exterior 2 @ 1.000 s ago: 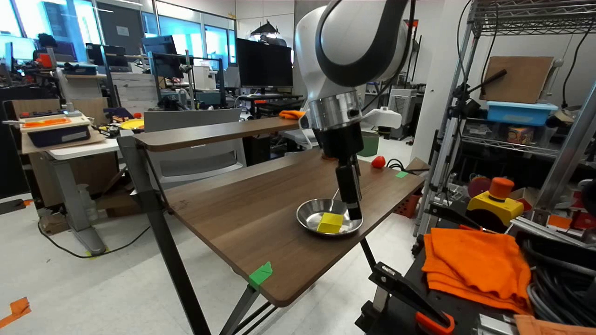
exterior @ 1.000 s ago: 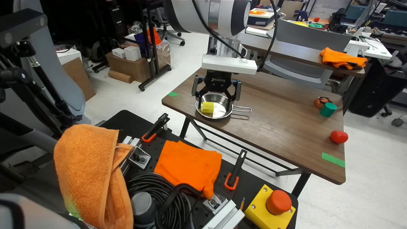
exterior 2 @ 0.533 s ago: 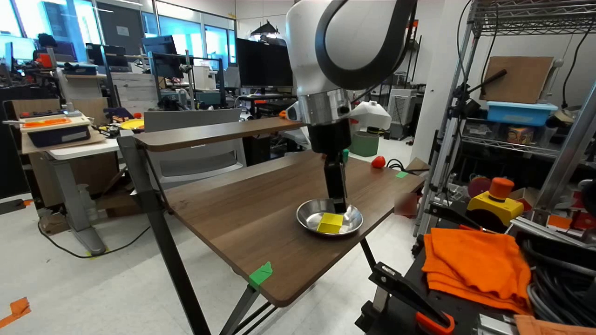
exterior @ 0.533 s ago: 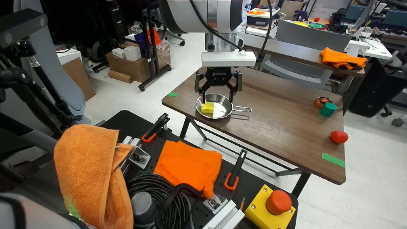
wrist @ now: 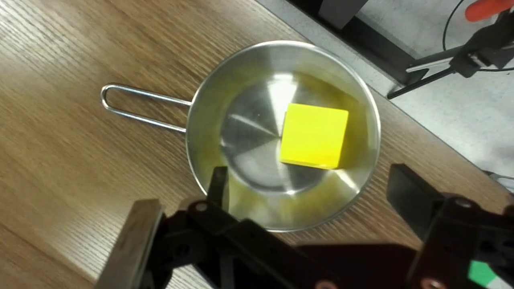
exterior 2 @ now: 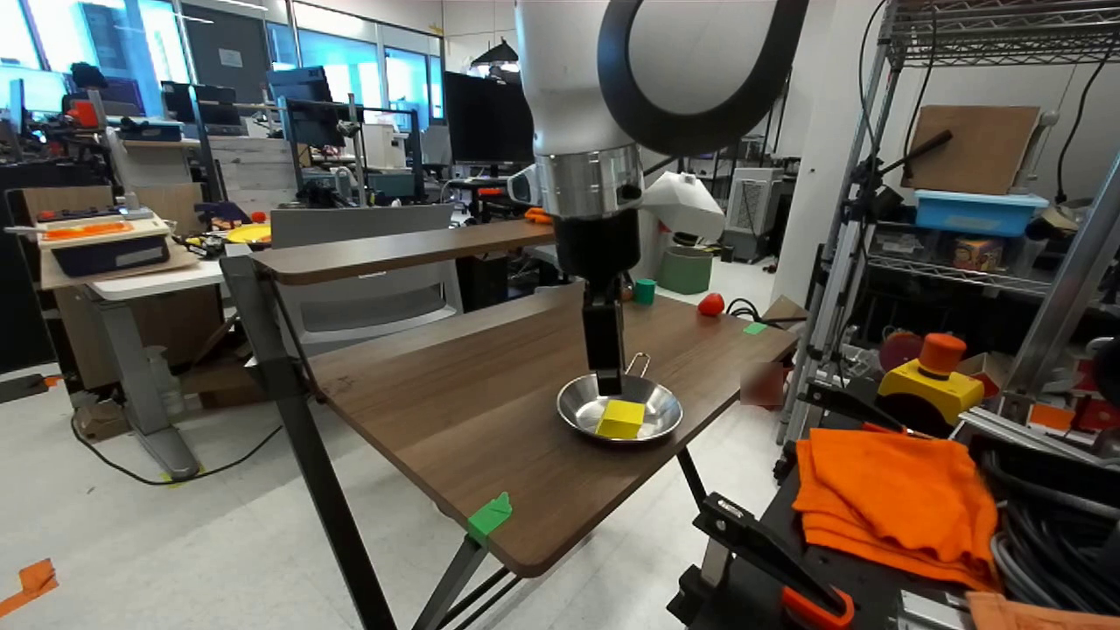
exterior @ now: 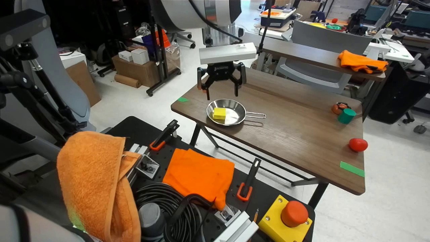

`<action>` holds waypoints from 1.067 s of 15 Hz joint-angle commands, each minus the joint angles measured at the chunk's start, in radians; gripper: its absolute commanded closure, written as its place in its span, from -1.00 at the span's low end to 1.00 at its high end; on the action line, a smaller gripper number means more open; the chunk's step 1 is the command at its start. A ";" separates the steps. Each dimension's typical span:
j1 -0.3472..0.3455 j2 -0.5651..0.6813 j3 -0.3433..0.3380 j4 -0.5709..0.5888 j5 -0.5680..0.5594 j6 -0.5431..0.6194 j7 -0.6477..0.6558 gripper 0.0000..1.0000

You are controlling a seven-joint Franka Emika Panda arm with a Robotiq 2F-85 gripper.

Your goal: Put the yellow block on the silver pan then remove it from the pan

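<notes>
Inside the silver pan [wrist: 253, 156], off-centre, the yellow block [wrist: 314, 135].

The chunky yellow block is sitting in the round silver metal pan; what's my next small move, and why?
I'd probably ease the open black pincer down toward the yellow block: the pincer hangs empty above the silver pan, its gap looks wider than the block, and removal remains.

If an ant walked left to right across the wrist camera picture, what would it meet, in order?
The wire handle, the left side of the silver pan, the yellow block inside it, the pan's right side, an orange tip in the top corner. I skipped the gripper, which overlaps the pan.
</notes>
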 commanded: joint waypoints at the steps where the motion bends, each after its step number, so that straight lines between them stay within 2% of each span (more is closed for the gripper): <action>1: 0.016 -0.058 -0.002 -0.061 0.017 0.004 0.063 -1.00; 10: 0.025 -0.100 -0.044 -0.110 -0.028 0.027 0.204 -1.00; 16: 0.056 -0.068 -0.073 -0.094 -0.048 0.097 0.384 -1.00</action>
